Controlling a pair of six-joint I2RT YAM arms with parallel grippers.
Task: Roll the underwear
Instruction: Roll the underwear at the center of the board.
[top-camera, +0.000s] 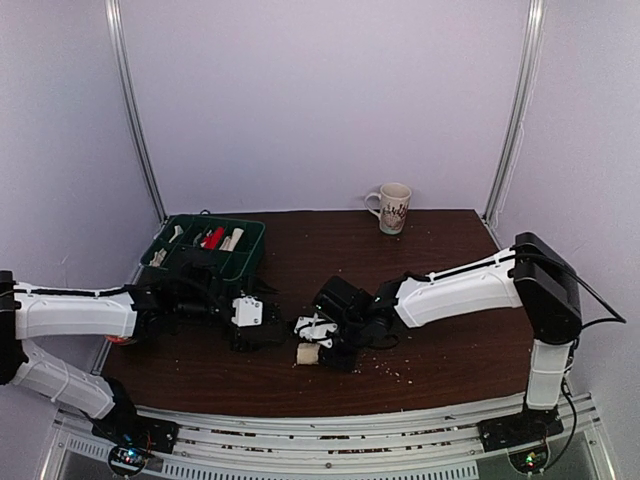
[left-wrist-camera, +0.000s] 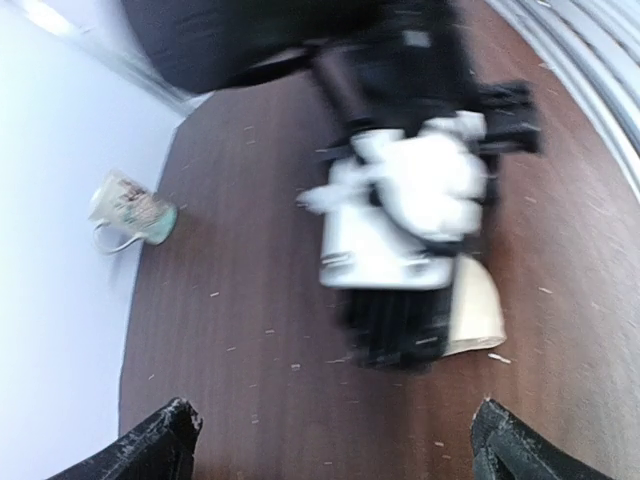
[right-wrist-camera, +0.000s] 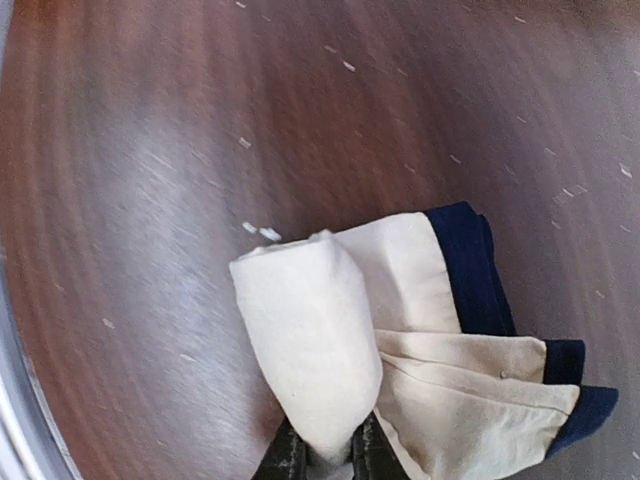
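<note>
Matt cream cloth with dark blue edging for the underwear (right-wrist-camera: 400, 330). Smooth dark wood grain with light sheen on the bench (top-camera: 440, 250). Glossy glaze on the far mug (top-camera: 392, 208). Green plastic for the left tray (top-camera: 252, 255).

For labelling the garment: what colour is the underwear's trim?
Dark navy trim on cream underwear; clearest in the right wrist view.

Both arms are stretched inward, wrists set low.
The left tool (left-wrist-camera: 340, 450) is held wide open, its fingers (left-wrist-camera: 165, 440) spread far apart; the right tool (right-wrist-camera: 325, 455) is pinched nearly shut on the underwear (right-wrist-camera: 310, 330).
</note>
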